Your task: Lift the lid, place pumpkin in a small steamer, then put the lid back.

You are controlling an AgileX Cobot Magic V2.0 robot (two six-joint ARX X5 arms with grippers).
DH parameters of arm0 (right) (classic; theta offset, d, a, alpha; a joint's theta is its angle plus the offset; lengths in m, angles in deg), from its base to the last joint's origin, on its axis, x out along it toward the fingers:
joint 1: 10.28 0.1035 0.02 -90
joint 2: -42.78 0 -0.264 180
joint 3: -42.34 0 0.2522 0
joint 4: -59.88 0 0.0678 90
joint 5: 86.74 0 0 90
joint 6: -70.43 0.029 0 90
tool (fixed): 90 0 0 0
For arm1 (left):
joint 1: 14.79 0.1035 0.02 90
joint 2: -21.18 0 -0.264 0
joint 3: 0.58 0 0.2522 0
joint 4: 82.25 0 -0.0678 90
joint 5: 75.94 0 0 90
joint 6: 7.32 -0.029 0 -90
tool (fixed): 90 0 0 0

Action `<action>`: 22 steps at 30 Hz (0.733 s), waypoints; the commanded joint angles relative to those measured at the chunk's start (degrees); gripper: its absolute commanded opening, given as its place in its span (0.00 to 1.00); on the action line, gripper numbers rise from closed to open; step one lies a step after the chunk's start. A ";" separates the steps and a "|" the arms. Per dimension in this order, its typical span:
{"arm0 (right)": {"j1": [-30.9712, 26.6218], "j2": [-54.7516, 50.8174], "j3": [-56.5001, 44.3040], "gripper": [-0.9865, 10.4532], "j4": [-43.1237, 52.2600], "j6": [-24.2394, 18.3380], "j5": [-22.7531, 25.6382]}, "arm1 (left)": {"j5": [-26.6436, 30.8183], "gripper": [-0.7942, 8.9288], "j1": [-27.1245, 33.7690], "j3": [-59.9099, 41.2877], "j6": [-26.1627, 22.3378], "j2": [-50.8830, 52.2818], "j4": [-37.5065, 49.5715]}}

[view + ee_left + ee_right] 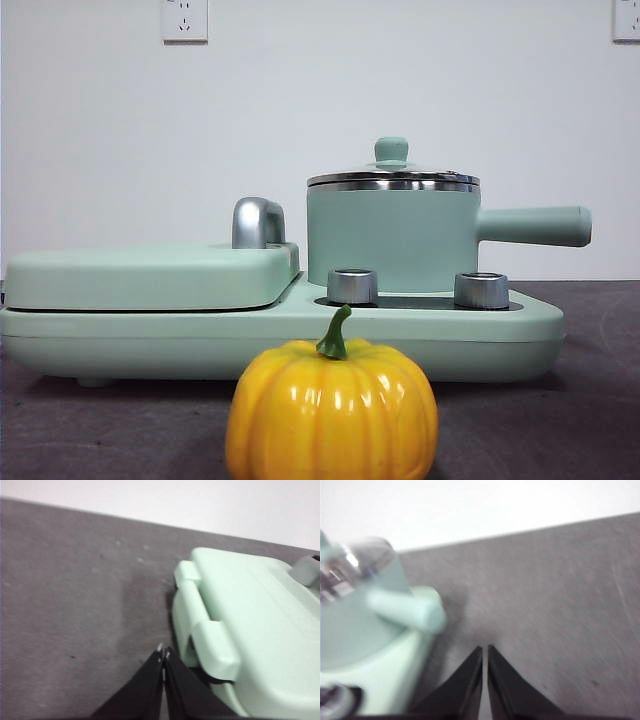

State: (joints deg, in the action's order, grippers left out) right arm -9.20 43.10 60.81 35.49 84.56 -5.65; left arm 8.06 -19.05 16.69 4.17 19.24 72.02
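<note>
Nearest my front camera sits the pumpkin (pixel 331 412), upright on the dark bench (pixel 590 400), green stem up, just in front of the mint-green cooker base (pixel 500 340). Behind it the small steamer (pixel 392 238) stands on the base's right half, behind two steel knobs (pixel 352 286), its long handle pointing right. I see the lid (pixel 392 178) resting on the steamer rim. Left of it lies the flat griddle cover (pixel 150 275) with its chrome handle (pixel 257 222). My left hand (pixel 163 653) hangs over bare bench beside the griddle, jaws together and holding nothing. My right hand (pixel 485 650), jaws also together and holding nothing, hovers near the steamer's handle.
</note>
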 commanded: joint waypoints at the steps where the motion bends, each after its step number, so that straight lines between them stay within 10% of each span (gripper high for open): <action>1: 0.31 0.52 4.79 0.10 -1.44 4.87 -0.31 | -0.26 0.09 -1.44 3.89 3.17 -1.81 0.83; 9: 0.90 8.17 21.33 0.10 -12.41 5.53 -4.68 | -3.67 0.09 -5.44 15.91 4.83 -13.20 0.63; 22: 0.94 25.99 46.99 0.10 -33.79 -8.68 -21.55 | -20.20 0.09 -10.19 41.05 -0.55 -34.60 -6.58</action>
State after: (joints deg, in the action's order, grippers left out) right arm -8.41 68.17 106.18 2.62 80.63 -26.30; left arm -11.05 -28.95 56.21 5.35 -14.61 65.55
